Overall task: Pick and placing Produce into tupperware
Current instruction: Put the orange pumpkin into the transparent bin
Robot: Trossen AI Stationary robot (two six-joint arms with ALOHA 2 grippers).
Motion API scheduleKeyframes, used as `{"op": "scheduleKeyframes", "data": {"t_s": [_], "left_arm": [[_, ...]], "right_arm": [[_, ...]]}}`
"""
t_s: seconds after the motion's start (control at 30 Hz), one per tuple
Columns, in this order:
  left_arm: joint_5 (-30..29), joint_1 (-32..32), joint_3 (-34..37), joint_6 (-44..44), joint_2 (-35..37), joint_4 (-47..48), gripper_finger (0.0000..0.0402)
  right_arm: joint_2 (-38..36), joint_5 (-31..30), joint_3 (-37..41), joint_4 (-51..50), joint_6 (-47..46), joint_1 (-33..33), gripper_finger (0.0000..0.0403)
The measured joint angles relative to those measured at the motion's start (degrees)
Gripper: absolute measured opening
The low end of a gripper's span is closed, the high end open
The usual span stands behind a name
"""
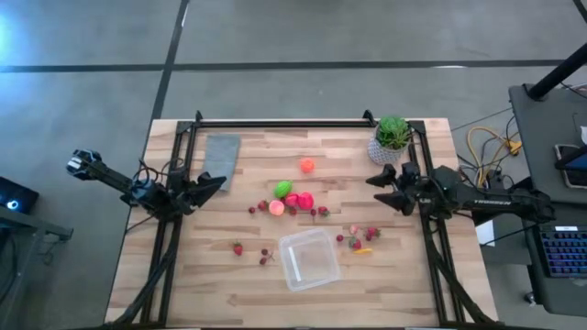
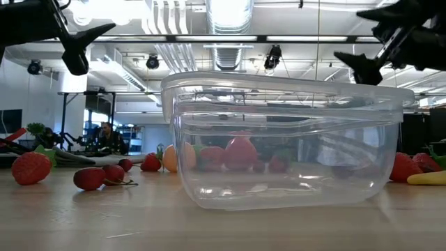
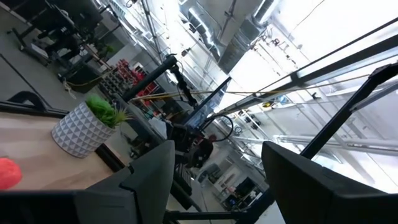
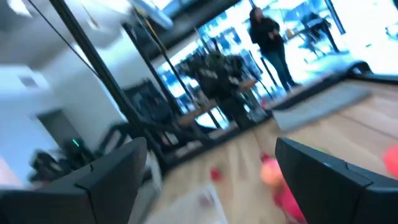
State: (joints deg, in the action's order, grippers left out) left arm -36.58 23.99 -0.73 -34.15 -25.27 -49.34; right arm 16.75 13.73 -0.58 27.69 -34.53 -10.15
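The clear tupperware (image 1: pixel 309 258) (image 2: pixel 286 139) stands upright on its base near the table's front edge, with nothing in it. The produce lies loose on the wood. An orange piece (image 1: pixel 307 165) lies farthest back. A green piece (image 1: pixel 282 189), a pink-red piece (image 1: pixel 301 200) and a peach one (image 1: pixel 276 208) sit together at mid table. Small red berries (image 1: pixel 238 248) (image 1: pixel 358 238) are scattered on both sides of the container. My left gripper (image 1: pixel 218 185) (image 3: pixel 217 186) hovers open at the left, above the table. My right gripper (image 1: pixel 376 189) (image 4: pixel 214 180) hovers open at the right. Neither holds anything.
A flat grey cloth (image 1: pixel 221 158) lies at the back left. A green plant in a white pot (image 1: pixel 393 137) stands at the back right corner. A black frame (image 1: pixel 275 124) runs along the table's far and side edges. People show in the room beyond (image 4: pixel 267 37).
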Motion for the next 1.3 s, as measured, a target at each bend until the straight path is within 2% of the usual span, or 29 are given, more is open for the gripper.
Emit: {"op": "scheduleKeyframes", "data": {"t_s": [0.2,0.43,0.6,0.7,0.93,1.07,1.2,1.3], "left_arm": [[-0.1,0.0,0.0,0.0,-0.1,0.2,0.0228],[-3.3,0.0,0.0,0.0,0.0,0.0,0.0228],[-4.5,0.0,0.0,0.0,0.2,0.0,0.0228],[-4.5,0.0,0.0,0.0,0.3,0.2,0.0228],[-4.5,0.0,0.0,0.0,0.4,0.1,0.0228],[-4.7,0.0,0.0,0.0,0.5,0.1,0.0228],[-6.3,0.0,0.0,0.1,0.8,0.0,0.0228],[-6.6,0.0,0.0,0.1,0.9,-0.1,0.0228]], "right_arm": [[0.0,-1.0,0.0,10.6,-4.7,0.0,0.0348],[0.0,-8.0,0.0,21.1,-5.8,0.0,0.0348],[0.0,-15.9,0.0,21.7,-8.7,0.0,0.0348],[0.0,-16.6,0.0,22.4,-8.5,0.0,0.0348],[1.1,-16.9,-1.2,22.5,-16.4,0.0,0.0347],[5.8,-15.9,-4.9,17.1,-18.0,0.0,0.0347],[12.9,-15.1,-11.9,2.1,-16.4,0.0,0.0347],[18.4,-17.5,-17.8,-9.6,-13.4,0.0,0.0347]]}}
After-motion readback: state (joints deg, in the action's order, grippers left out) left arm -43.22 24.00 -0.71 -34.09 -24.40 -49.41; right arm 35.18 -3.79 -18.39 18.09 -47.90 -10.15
